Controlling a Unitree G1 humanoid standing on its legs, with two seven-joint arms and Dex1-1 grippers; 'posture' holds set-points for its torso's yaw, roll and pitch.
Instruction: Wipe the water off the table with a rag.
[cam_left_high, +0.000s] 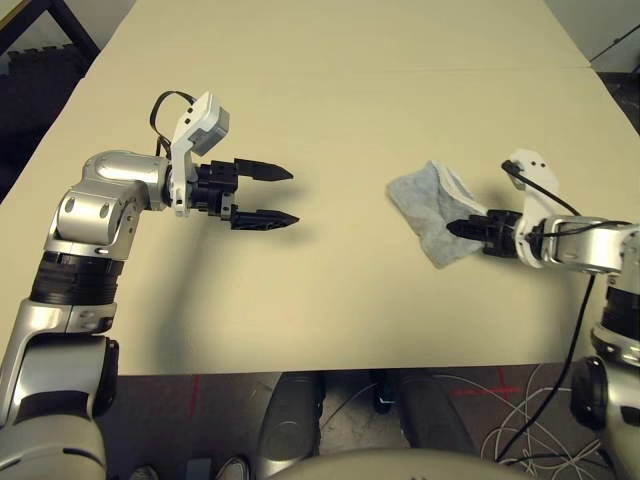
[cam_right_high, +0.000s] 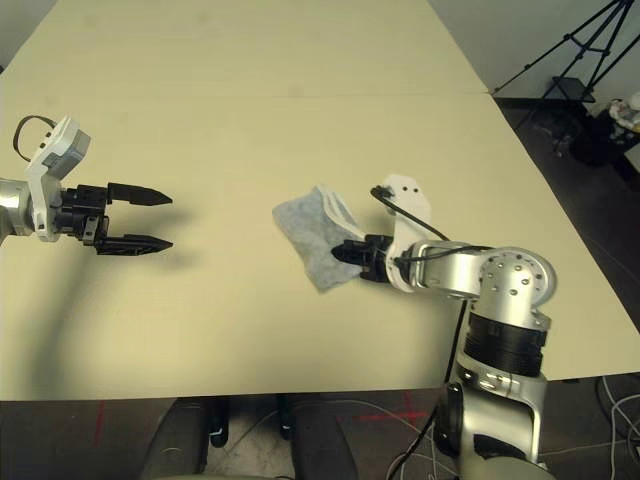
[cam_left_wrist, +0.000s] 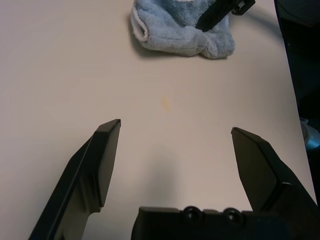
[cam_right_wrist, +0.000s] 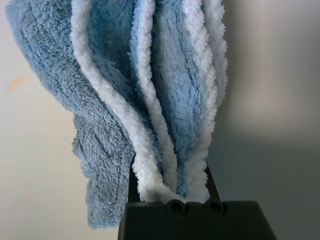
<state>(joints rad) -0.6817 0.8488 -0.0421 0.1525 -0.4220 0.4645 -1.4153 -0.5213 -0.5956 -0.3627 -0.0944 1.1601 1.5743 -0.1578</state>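
While a black tripod (cam_right_high: 588, 60) is standing beyond the table (cam_left_high: 330, 120), a dark cable is trailing along the right forearm. The left gripper (cam_left_high: 265, 195) is hovering with fingers spread, pointing inward; the right gripper (cam_right_high: 362, 256) is reaching inward, clenching the rag (cam_left_high: 432, 212) (plush, blue-grey, with pale piped edges), which is lying folded on the matte tabletop. A yellowish smear (cam_left_wrist: 166, 104) is marking the surface between the grippers.

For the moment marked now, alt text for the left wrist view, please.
The open left claw points across the pale table toward a bunched, fuzzy rag, with a black fingertip of the other claw against it; a faint yellowish smear lies between.
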